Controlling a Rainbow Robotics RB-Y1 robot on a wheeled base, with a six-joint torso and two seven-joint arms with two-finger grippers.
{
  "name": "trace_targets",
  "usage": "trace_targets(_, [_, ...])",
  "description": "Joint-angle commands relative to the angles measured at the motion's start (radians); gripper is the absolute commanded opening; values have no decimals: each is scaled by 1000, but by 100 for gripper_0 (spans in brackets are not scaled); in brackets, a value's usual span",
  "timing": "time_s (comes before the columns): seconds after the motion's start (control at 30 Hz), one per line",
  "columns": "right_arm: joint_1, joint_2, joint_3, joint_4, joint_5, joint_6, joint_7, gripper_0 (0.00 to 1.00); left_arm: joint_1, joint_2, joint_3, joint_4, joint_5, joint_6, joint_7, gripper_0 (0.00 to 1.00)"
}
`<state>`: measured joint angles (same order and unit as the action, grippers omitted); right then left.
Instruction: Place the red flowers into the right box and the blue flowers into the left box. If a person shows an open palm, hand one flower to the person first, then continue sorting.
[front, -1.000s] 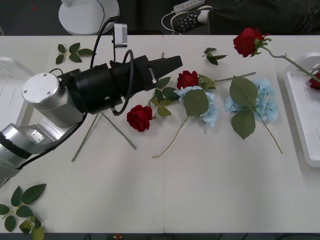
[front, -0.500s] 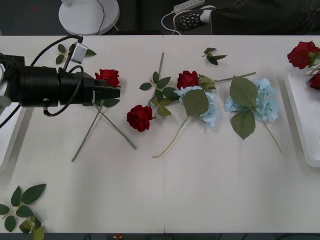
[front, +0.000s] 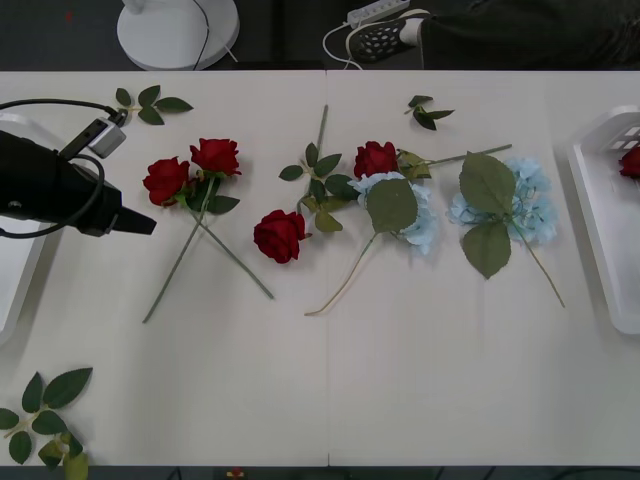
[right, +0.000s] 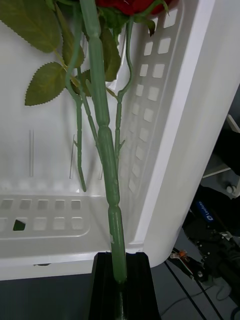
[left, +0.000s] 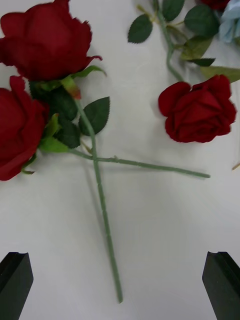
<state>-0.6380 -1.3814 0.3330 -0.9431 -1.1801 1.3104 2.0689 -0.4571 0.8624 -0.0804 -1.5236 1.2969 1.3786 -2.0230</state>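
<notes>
Two roses (front: 192, 170) lay crossed at my left, a third (front: 279, 236) right of them, the two flower clusters (front: 400, 205) further right, roses in the right box (front: 600, 235), the left box (front: 12, 290) behind my left gripper (front: 140, 224).

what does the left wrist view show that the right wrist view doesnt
Left wrist view alone: the open left gripper above two crossed-stem red roses on the table, a third rose nearby, and a bit of blue flower.

Right wrist view alone: the right gripper shut on a rose stem hanging over the right box.

Both: red roses with green leaves.
</notes>
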Motion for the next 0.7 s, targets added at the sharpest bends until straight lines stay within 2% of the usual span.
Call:
trace_targets(0.03, [83,28,-8,14,57,-66,28,0,-38,38,-32,-38,-79,10,-31,100])
trace_targets(0.17, [113,73,-6,32,89,-91,28,0,-60,9,-90,-38,-136,-9,-13,100])
trace_targets(0.5, [113,148,-8,76,145,-97,22,0,-161,-108,-255,34,-297,-66,155,100])
trace_targets(0.53, [115,150,-6,76,145,-97,20,3,-167,-125,-268,57,-298,-89,168,100])
trace_targets(0.57, [113,151,-8,76,146,-99,20,18,-170,-141,-279,80,-301,-112,170,100])
trace_targets(0.63, [113,151,-8,76,143,-102,19,36,-176,-163,-292,126,-306,-147,172,100])
trace_targets(0.67, [115,151,-8,76,145,-102,19,43,-183,-175,-300,154,-306,-170,172,100])
trace_targets(0.7, [113,151,-6,76,145,-100,19,45,-186,-180,-308,171,-308,-179,170,100])
